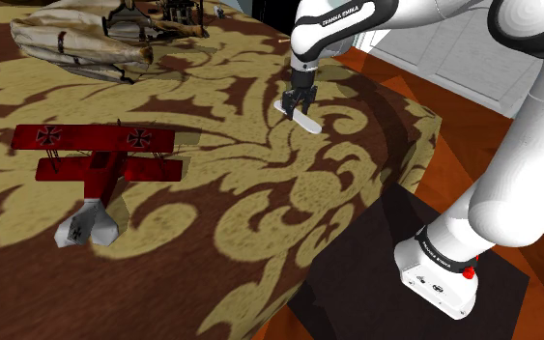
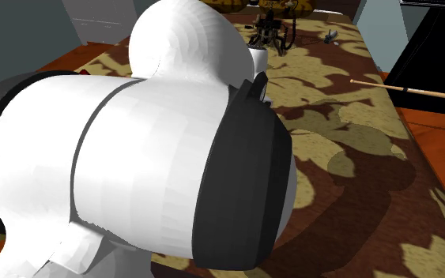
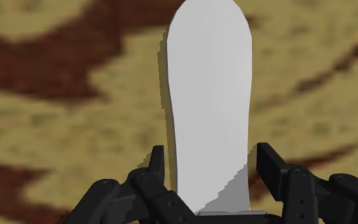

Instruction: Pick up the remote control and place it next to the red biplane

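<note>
The jaws are standing open wider than the remote control (image 3: 209, 89), and the black fingers (image 3: 269, 167) are on either side of its near end, with a gap at each long edge. The rest of the pale grey remote is sticking out past the fingertips over the tan and brown pattern of the table (image 1: 260, 222). A narrow shadow is hugging one long edge of the remote. The remote is lying on the table.

In the shoulder view, the gripper (image 1: 299, 104) is pointing down at about 1 o'clock from the picture's middle. The remote is slanting out from under it toward 4 o'clock. The red biplane (image 1: 96, 155) is sitting well apart from the remote, at roughly 9 o'clock from it. Its grey tail is pointing toward 6 o'clock. A crumpled cloth bundle (image 1: 67, 39) is lying at 11 o'clock, near the table's far edge. The white arm (image 1: 530, 174) is rising from the dark stand (image 1: 357, 280) at 4 o'clock.

In the second exterior view, a thin wooden stick (image 2: 402, 88) is lying at 2 o'clock, at the table's edge.
</note>
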